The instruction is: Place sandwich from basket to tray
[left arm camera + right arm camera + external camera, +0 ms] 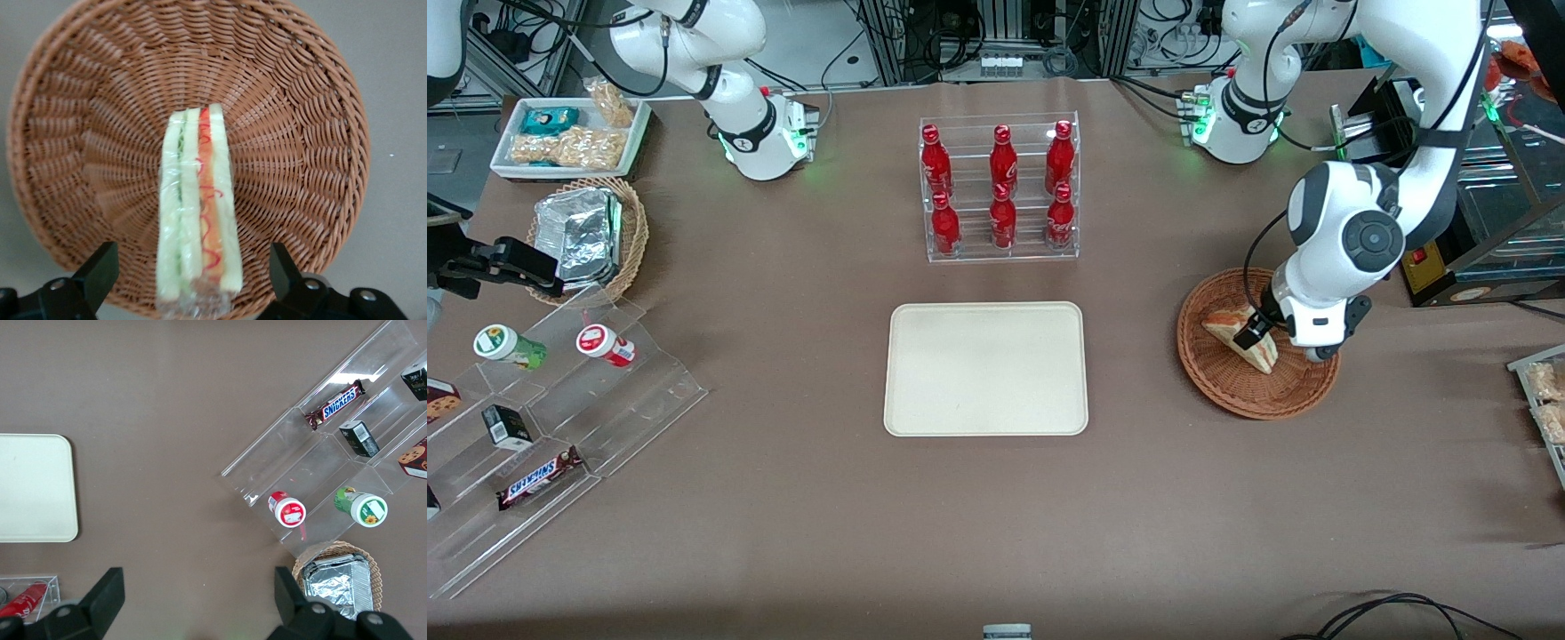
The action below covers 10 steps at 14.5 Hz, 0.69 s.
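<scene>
The sandwich point(1264, 356) stands on edge in the reddish-brown wicker basket point(1227, 398), toward the working arm's end of the table. In the left wrist view its cut edge point(198, 213) shows pale bread with green and orange-red layers under clear wrap, on the basket's weave point(300, 133). My left gripper point(1258, 331) is above the basket and open. Its black fingers point(100, 273) are above one end of the sandwich, with a gap showing on each side point(193, 280). The cream tray point(985, 369) lies flat at the table's middle with nothing on it.
A clear rack of red bottles point(1000, 191) stands farther from the front camera than the tray. Toward the parked arm's end are a tan basket with foil packets point(587, 236), a white snack tray point(569, 133) and a clear stepped display point(543, 418).
</scene>
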Each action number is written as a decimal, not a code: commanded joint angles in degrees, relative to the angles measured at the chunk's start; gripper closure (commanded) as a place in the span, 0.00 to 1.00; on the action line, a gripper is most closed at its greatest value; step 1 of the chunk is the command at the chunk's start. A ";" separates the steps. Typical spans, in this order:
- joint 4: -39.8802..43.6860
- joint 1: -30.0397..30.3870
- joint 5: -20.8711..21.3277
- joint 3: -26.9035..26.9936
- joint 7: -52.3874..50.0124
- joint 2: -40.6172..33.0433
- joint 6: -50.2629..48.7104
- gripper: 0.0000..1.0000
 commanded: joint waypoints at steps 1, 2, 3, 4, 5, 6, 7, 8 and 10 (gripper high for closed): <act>-0.95 -0.26 -0.03 -0.15 -1.01 3.54 3.30 0.00; -1.74 -0.26 0.06 -0.15 -0.93 3.72 3.65 0.00; -2.10 -0.17 -0.02 -0.15 -1.10 3.72 3.48 0.06; -1.92 -0.17 -0.37 -0.15 -3.28 3.72 2.87 0.47; -1.75 -0.17 -0.29 -0.06 -5.91 3.64 2.60 0.76; -1.40 -0.26 -0.03 -0.15 -6.46 3.81 2.77 0.89; -1.40 -0.26 0.06 -0.15 -6.46 3.55 2.86 0.92; -1.31 -0.26 0.15 -0.15 -6.20 2.94 2.77 0.93; 0.87 -0.26 0.59 -0.24 -6.20 1.45 2.16 0.96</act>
